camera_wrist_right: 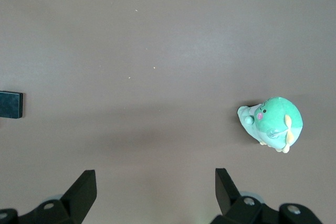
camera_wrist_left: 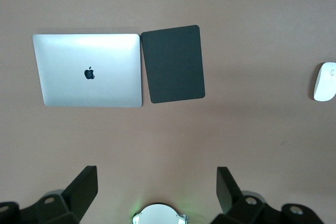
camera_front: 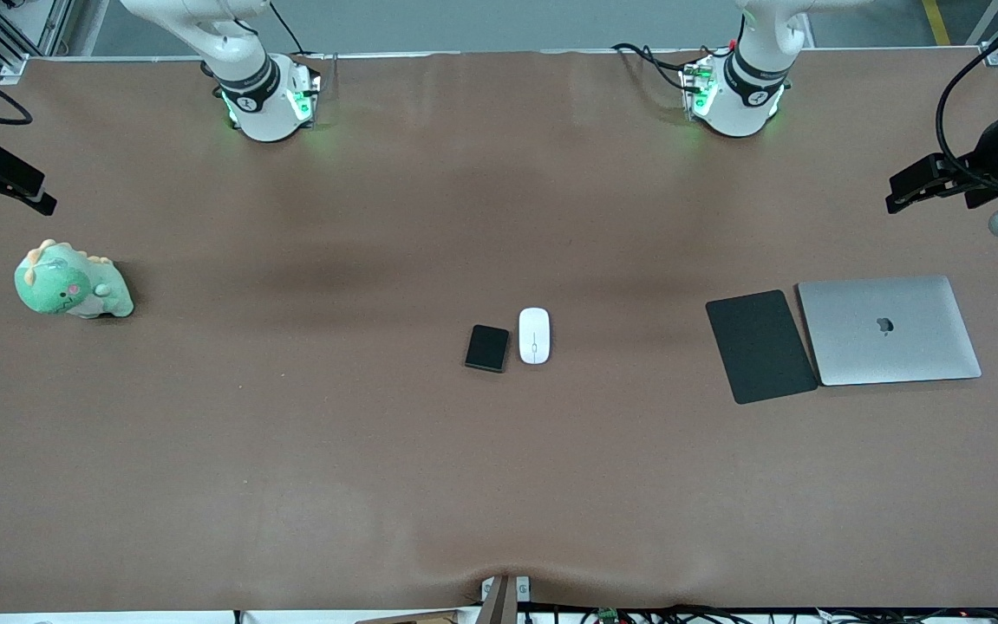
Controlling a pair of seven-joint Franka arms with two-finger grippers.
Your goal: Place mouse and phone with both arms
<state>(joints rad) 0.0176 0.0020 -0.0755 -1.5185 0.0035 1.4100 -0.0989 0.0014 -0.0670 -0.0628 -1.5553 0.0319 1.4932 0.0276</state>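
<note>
Lying side by side near the middle of the desk point(camera_front: 290, 451), the mouse point(camera_front: 534, 335) and the phone point(camera_front: 487, 348) are set just apart, the mouse toward the left arm's end. The mouse is judged light, rigid and smooth-shelled, best pinched across its narrow flanks; the phone looks thin, stiff and glossy, likely slippery, and would be taken across its short width at the edges. Both long axes run roughly toward the robots' bases, the phone tilted slightly. A dark mouse pad point(camera_front: 760, 346) and a closed laptop point(camera_front: 889, 329) lie toward the left arm's end, a green plush toy point(camera_front: 71, 281) toward the right arm's. The left gripper point(camera_wrist_left: 156, 190) hangs over bare desk near the laptop, the right gripper point(camera_wrist_right: 155, 190) near the toy, jaws spread wide and empty.
</note>
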